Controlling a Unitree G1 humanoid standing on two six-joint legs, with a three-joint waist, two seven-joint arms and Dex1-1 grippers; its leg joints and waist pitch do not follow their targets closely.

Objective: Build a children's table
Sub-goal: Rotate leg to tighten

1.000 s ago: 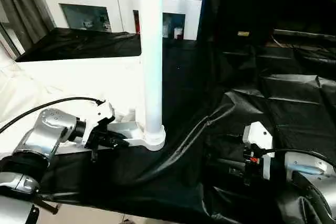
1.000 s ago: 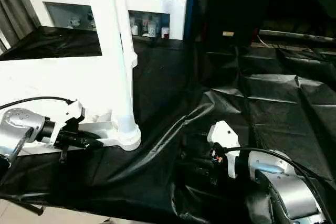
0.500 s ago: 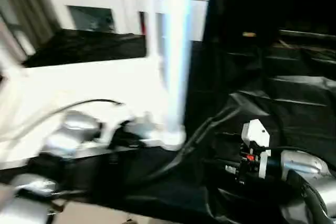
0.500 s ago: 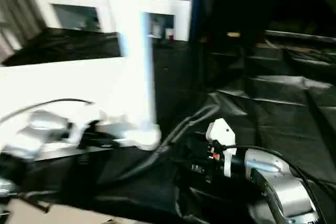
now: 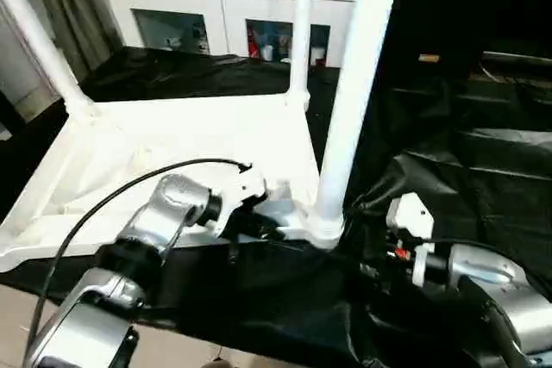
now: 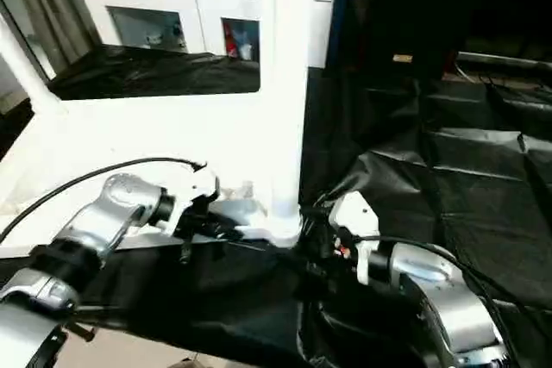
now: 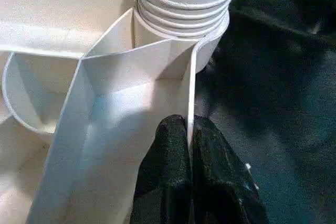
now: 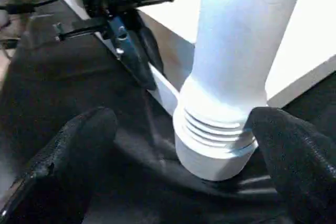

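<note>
The white table top lies upside down on black sheeting, ribbed underside up. Three legs stand in its corner sockets: the near-right leg, a far-right leg and a far-left leg. My left gripper is at the near rim beside the near-right socket, and the left wrist view shows its fingers shut on the thin rim wall. My right gripper is open, one finger on each side of that leg's ribbed base, apart from it.
A white cabinet with glass doors stands behind the table. Crumpled black sheeting covers the surface to the right and front. A grey curtain hangs at the far left. A black cable arcs over my left arm.
My left gripper has moved the table top to the right, bringing more of it and two more legs into view. My right gripper has come closer to the near-right leg's base. The left gripper stays on the rim.
</note>
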